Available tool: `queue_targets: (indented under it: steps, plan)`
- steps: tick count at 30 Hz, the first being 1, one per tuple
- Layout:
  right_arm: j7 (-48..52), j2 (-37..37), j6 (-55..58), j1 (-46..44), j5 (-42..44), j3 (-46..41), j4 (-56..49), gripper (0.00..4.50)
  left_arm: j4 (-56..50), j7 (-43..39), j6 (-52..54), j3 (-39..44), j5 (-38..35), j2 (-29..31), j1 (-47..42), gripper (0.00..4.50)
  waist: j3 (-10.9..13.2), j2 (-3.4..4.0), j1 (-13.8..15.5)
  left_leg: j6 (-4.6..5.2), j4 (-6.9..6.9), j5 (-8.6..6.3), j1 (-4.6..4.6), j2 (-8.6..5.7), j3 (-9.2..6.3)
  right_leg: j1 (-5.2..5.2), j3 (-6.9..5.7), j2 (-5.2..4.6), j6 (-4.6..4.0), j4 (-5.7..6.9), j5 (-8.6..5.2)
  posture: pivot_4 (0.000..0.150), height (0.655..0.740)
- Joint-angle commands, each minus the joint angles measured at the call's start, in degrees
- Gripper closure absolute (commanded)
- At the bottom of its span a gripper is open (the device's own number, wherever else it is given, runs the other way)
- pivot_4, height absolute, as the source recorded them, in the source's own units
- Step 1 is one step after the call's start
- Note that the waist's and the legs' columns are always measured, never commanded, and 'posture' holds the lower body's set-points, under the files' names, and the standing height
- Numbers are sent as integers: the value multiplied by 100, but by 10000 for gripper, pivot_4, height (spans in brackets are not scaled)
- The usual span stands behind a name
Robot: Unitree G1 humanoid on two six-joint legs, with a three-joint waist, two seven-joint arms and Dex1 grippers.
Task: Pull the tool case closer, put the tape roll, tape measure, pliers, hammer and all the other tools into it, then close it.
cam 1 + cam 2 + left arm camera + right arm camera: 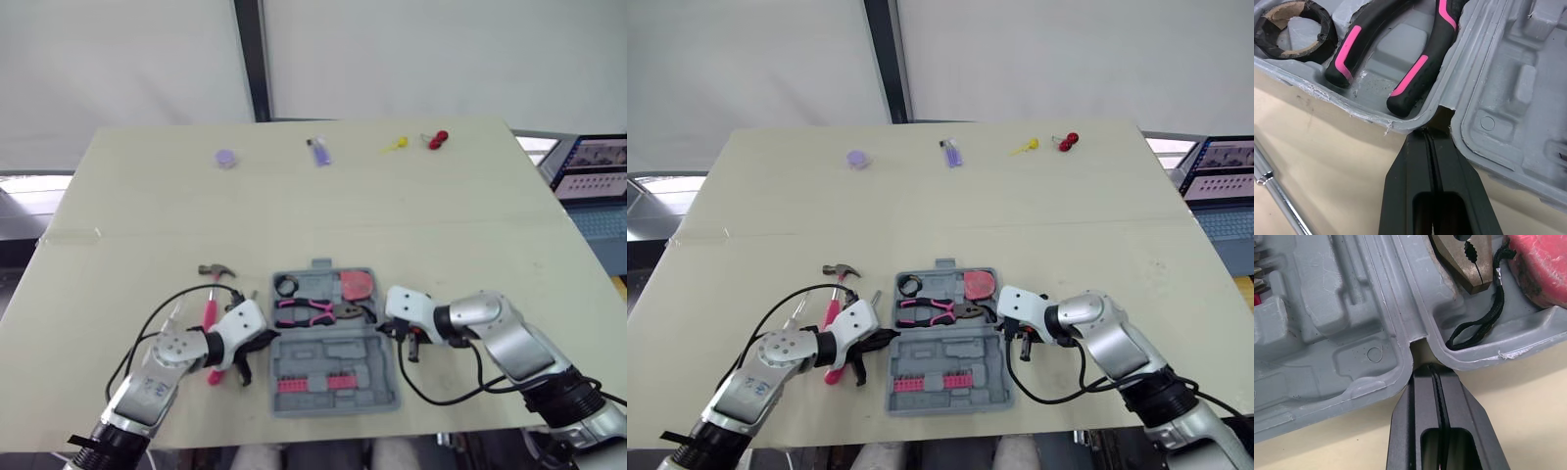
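Left gripper [1425, 137] and right gripper [1427, 370] are both pinched shut and empty, their tips set at the hinge notches on opposite sides of the open tool case [323, 351] between them. Tape roll [286, 286], pliers [309, 311] and tape measure [355, 284] lie inside. The hammer [210, 308] lies outside, just beside the left gripper. Pulling the case in looks about done, so next that gripper should back off, open and take the hammer's handle.

A plain test lab, by the look of it: a bare, pale desk [470, 225] stands before blank white wall panels [118, 59] split by a dark post [253, 59], with a lit computer screen [593, 166] at the right edge.
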Motion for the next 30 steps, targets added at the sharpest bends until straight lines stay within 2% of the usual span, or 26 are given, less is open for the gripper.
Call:
queue_targets:
  steps: [1,12,30]
  plan:
    - [38,118,-42,0,103,20,-265,44950,-102,1,-56,-144,23,-101,-99,44513,0,0,0,0,0,0,0,0,0,0,0,0,0,0,0,1500,7400]
    - [1,63,-127,14,86,-70,-124,44950,-99,9,-72,-118,27,-93,-68,44513,0,0,1,0,0,0,0,0,0,0,0,0,0,0,0,1500,7400]
    - [22,-355,-496,151,146,-432,350,44950,134,-71,-322,410,-155,337,139,44513,1,0,-23,0,-7,0,-2,1,1,-4,-1,1,0,-4,0,1500,7400]
